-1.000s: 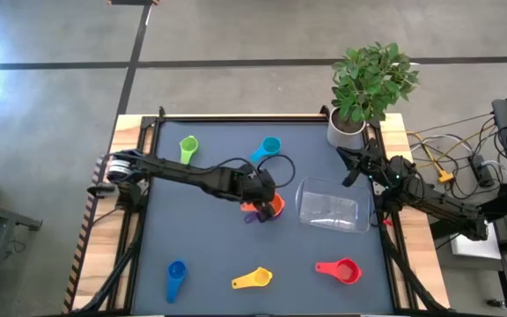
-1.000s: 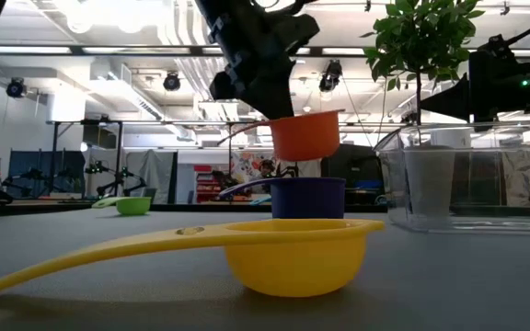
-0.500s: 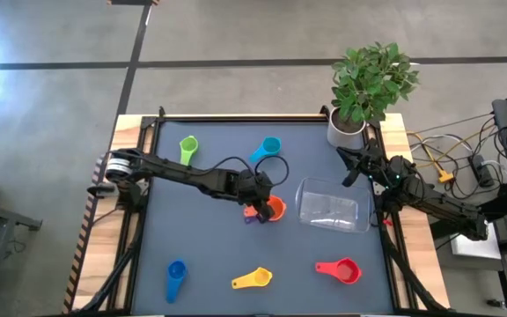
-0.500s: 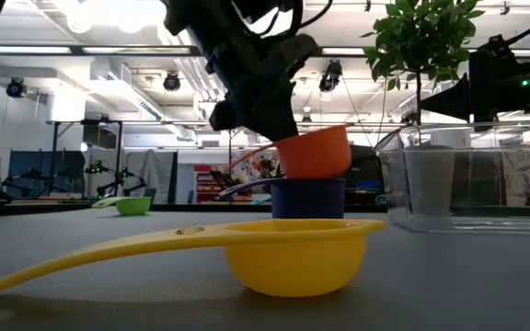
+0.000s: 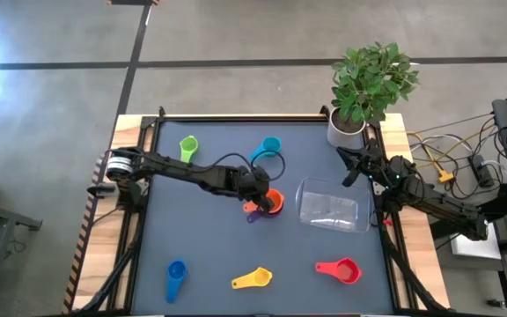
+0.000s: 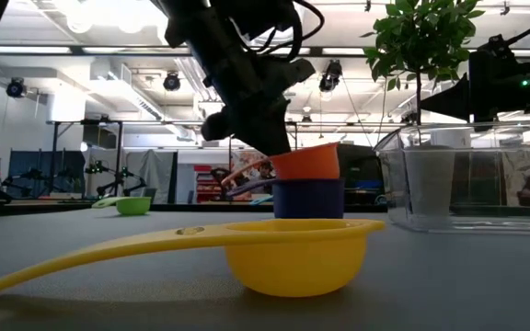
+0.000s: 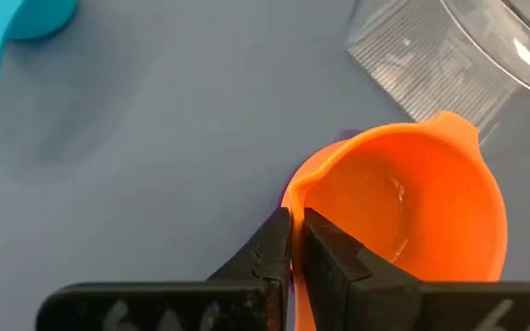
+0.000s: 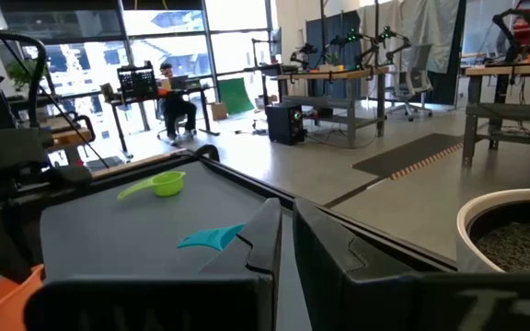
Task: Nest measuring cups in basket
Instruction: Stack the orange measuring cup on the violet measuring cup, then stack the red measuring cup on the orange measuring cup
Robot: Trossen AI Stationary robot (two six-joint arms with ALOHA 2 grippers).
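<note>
My left gripper [image 5: 260, 199] is over the table's middle, shut on the orange cup [image 5: 274, 202], which sits inside the purple cup [image 6: 308, 198]. Only the purple cup's handle [image 5: 253, 216] shows from above. The clear basket [image 5: 331, 208] stands on the table just right of them. The green cup [image 5: 188, 147] and the light blue cup [image 5: 268, 148] lie toward the far edge. The dark blue cup [image 5: 176, 277], the yellow cup [image 5: 253, 279] and the red cup [image 5: 341, 270] lie near the near edge. My right gripper [image 5: 349, 173] waits, shut, beside the plant pot. My left gripper pinches the orange cup's rim [image 7: 293, 191] on its handle side, one finger [image 7: 329, 253] inside the bowl and one outside. The fingers slant down from the table's left. The cup stands nearly upright, its bottom nested in the purple cup.
A white plant pot [image 5: 346, 132] with a leafy plant stands at the far right corner, close to my right gripper. The basket's left wall is about a cup's width from the stacked cups. Bare mat lies between the stack and the near row of cups.
My left gripper has moved down and carried the orange cup with it. The cup hung level above the purple cup, tilted as it entered, and now sits nearly level inside it. The purple cup has stayed in place.
</note>
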